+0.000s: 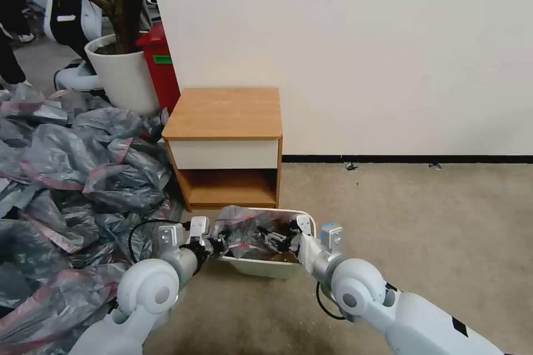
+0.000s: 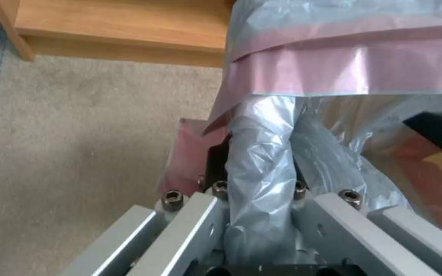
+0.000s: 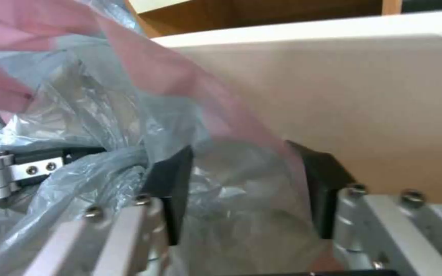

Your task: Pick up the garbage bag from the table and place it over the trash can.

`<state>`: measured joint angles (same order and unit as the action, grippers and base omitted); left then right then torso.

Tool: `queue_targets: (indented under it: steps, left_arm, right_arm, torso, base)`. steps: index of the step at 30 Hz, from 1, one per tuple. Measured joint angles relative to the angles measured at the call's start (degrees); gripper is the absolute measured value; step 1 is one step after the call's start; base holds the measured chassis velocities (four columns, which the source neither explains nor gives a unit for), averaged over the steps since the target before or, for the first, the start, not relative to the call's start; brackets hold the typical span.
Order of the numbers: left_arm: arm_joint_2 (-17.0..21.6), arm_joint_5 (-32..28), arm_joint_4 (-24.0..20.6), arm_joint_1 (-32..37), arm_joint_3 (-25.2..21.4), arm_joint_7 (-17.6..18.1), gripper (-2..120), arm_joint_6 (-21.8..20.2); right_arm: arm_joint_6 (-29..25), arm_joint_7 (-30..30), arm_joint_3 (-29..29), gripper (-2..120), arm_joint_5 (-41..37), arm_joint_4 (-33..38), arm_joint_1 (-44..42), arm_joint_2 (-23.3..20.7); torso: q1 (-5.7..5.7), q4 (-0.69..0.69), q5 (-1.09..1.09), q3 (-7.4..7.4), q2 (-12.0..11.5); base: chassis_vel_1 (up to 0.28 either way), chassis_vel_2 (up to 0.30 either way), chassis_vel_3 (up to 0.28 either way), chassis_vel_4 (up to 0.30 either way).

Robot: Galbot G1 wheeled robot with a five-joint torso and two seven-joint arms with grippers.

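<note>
Both white arms reach forward from the near edge of the head view to the trash can (image 1: 266, 266), a cream plastic bin with rounded corners and a rolled rim, standing on beige carpet just in front of the table (image 1: 225, 113). That boxy nightstand has a smooth orange-brown top, a cream drawer front and an open shelf below.

Crinkly, translucent grey film with a pink band, the garbage bag (image 1: 244, 230) bunches over the left half of the bin's mouth, stretched between the two grippers. The left gripper (image 1: 217, 244) sits at the bin's left rim; the right gripper (image 1: 272, 239) is down inside the opening.

From the left wrist view, a twisted rope of grey plastic (image 2: 262, 161) runs between the metal finger links, which are pinched together on it, the pink band draped beyond. The right wrist view adds the bin's smooth inner wall (image 3: 364, 96) and shows black pads (image 3: 172, 184) standing apart with loose film billowing between them.

Left of the table lies a heap of similar grey bags (image 1: 78, 177), with a white plant pot (image 1: 125, 75) and a red bin (image 1: 161, 66) farther back.
</note>
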<state>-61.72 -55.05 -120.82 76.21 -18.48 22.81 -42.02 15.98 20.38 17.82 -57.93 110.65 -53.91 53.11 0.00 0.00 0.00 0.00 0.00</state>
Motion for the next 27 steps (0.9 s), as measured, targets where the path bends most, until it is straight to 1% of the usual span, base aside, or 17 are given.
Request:
queue_targets:
  steps: [2,4,5,6,8,9,10,13,15,19,21,27]
  left_arm:
    - [0.0,0.0,0.0,0.1,0.0,0.0,3,0.0]
    - [0.0,0.0,-0.1,0.3,0.0,0.0,3,0.0]
    - [0.0,0.0,-0.1,0.3,0.0,0.0,3,0.0]
    - [0.0,0.0,-0.1,0.3,0.0,0.0,3,0.0]
    - [0.0,0.0,-0.1,0.5,0.0,0.0,3,0.0]
    - [0.0,0.0,0.0,0.5,0.0,0.0,3,-0.1]
    - [0.0,0.0,0.0,0.5,0.0,0.0,3,-0.1]
    - [-0.1,0.4,0.6,0.5,0.1,0.0,3,-0.1]
    - [-0.1,0.4,0.8,0.5,0.1,0.0,3,-0.1]
    - [0.0,1.3,2.4,0.0,0.5,0.0,3,0.1]
    - [0.0,1.4,2.6,-0.1,0.6,0.0,3,0.1]
    - [-0.2,2.3,3.6,-0.5,1.6,0.0,3,0.3]
  right_arm:
    - [-0.3,0.0,0.5,39,0.0,-0.1,0.4,0.0]
    - [-0.7,0.0,0.9,29,0.1,-0.1,0.7,-0.1]
    - [-0.7,0.0,0.9,29,0.1,-0.1,0.7,-0.1]
    - [-0.8,0.0,1.0,25,0.2,-0.1,0.7,-0.1]
    - [-1.2,-0.1,1.2,17,0.3,0.0,0.7,-0.3]
    - [-1.5,-0.2,1.3,10,0.3,0.1,0.7,-0.4]
    - [-1.5,-0.2,1.3,10,0.3,0.1,0.7,-0.4]
    - [-2.2,-0.3,1.3,0,0.8,0.6,0.3,-0.5]
    - [-2.3,-0.4,1.3,0,0.9,0.9,0.1,-0.6]
    - [-2.4,-0.6,0.7,0,1.0,4.6,-1.0,-1.4]
    - [-2.4,-0.6,0.6,0,0.9,5.3,-1.1,-1.5]
    - [-2.2,-0.6,0.2,0,-1.3,8.3,-0.3,-1.3]
  torso:
    - [0.00,0.00,0.00,0.00,0.0]
    - [0.00,0.00,0.00,0.00,0.0]
    - [0.00,0.00,0.00,0.00,0.0]
    - [0.00,0.00,0.00,0.00,0.0]
    - [0.00,0.00,0.00,0.00,0.0]
    - [0.00,0.00,0.00,0.00,0.0]
    - [0.00,0.00,0.00,0.00,0.0]
    - [0.00,0.00,0.00,0.00,0.0]
    - [0.00,0.00,0.00,0.00,0.0]
    - [0.00,0.00,0.00,0.00,0.0]
    - [0.00,0.00,0.00,0.00,0.0]
    - [0.00,0.00,0.00,0.00,0.0]
  base:
    - [0.000,0.000,0.000,0.000]
    - [0.000,0.000,0.000,0.000]
    - [0.000,0.000,0.000,0.000]
    - [0.000,0.000,0.000,0.000]
    - [0.000,0.000,0.000,0.000]
    - [0.000,0.000,0.000,0.000]
    - [0.000,0.000,0.000,0.000]
    - [0.000,0.000,0.000,0.000]
    - [0.000,0.000,0.000,0.000]
    - [0.000,0.000,0.000,0.000]
    - [0.000,0.000,0.000,0.000]
    - [0.000,0.000,0.000,0.000]
